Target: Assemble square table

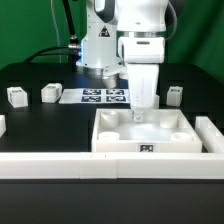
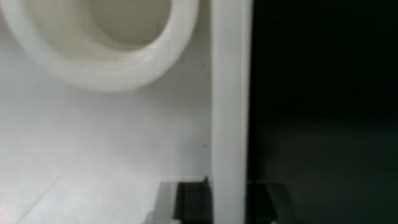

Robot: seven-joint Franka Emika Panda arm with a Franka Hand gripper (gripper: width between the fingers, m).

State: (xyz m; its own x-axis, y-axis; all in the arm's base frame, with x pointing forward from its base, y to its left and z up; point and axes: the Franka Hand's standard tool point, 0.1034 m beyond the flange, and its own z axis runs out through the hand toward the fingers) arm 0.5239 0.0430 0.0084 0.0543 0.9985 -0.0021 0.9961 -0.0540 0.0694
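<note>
The square tabletop (image 1: 120, 135), a white slab with a raised rim, round corner sockets and a tag on its near side, lies on the black table. My gripper (image 1: 143, 102) reaches straight down onto its far rim. In the wrist view the two dark fingers (image 2: 191, 205) stand on either side of the rim (image 2: 230, 100) and touch it, so the gripper (image 2: 228, 188) is shut on it. A round socket (image 2: 107, 40) shows inside the slab. Three small white legs lie apart: two at the exterior view's left (image 1: 16, 96) (image 1: 50, 92) and one at its right (image 1: 176, 95).
The marker board (image 1: 105, 96) lies flat behind the tabletop, near the robot's base. A long white low wall (image 1: 100, 166) runs along the front, with side pieces at the exterior view's left (image 1: 2, 125) and right (image 1: 210, 130).
</note>
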